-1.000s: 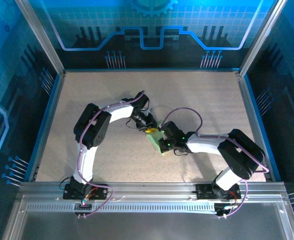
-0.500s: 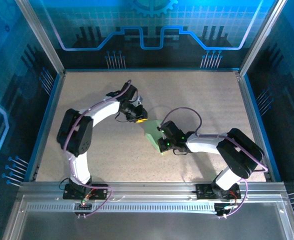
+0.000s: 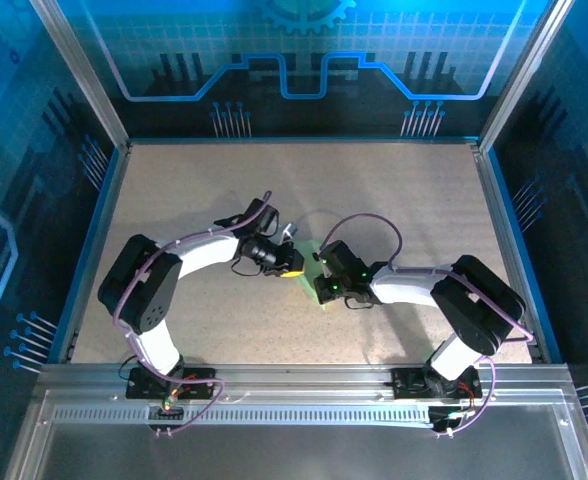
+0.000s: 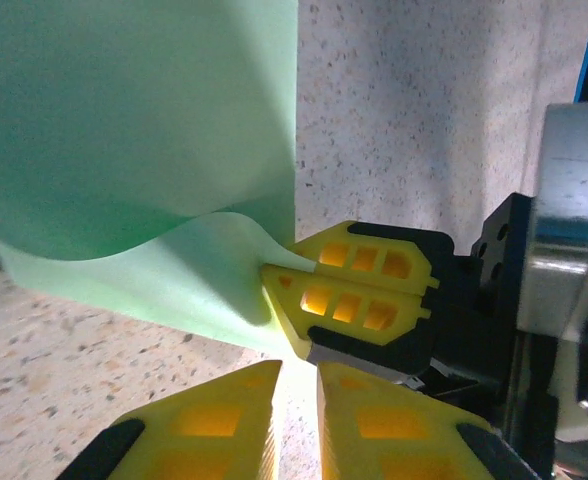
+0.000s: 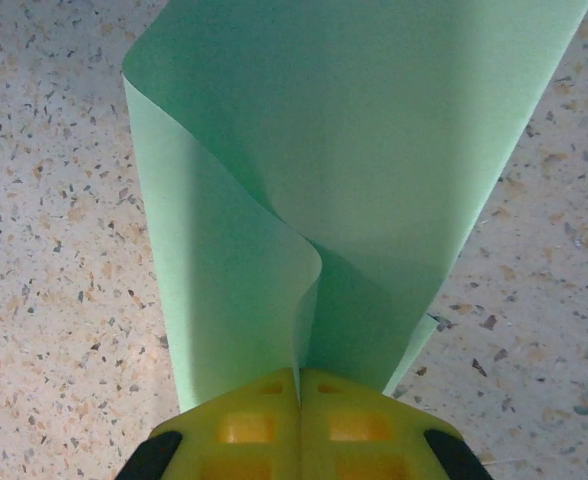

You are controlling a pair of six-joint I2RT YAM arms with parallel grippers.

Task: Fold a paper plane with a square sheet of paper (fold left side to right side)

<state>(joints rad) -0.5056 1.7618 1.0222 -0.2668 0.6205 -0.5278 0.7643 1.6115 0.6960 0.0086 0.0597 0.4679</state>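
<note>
The square sheet of paper (image 5: 374,150), pale green, lies on the speckled table bent over on itself in a loose curl. My right gripper (image 5: 299,385) is shut on its near edge, both layers pinched between the yellow fingers (image 4: 359,290). From above, the paper (image 3: 309,283) shows between the two grippers at the table's middle. My left gripper (image 4: 296,400) hovers just beside the right gripper (image 3: 320,278), at the sheet's left edge (image 4: 134,130). Its jaws stand a narrow slit apart with only table between them. The left gripper (image 3: 291,262) touches no paper. The paper plane is out of view.
Bare speckled tabletop (image 3: 394,190) surrounds the sheet on all sides. A blue-edged frame (image 3: 99,230) and clear walls enclose the table. Both arms' bases sit on the metal rail (image 3: 294,395) at the near edge.
The left gripper pulled away to the back left, then came back, higher up, to the sheet's left edge, its jaws narrowing. The right gripper kept its hold and barely moved.
</note>
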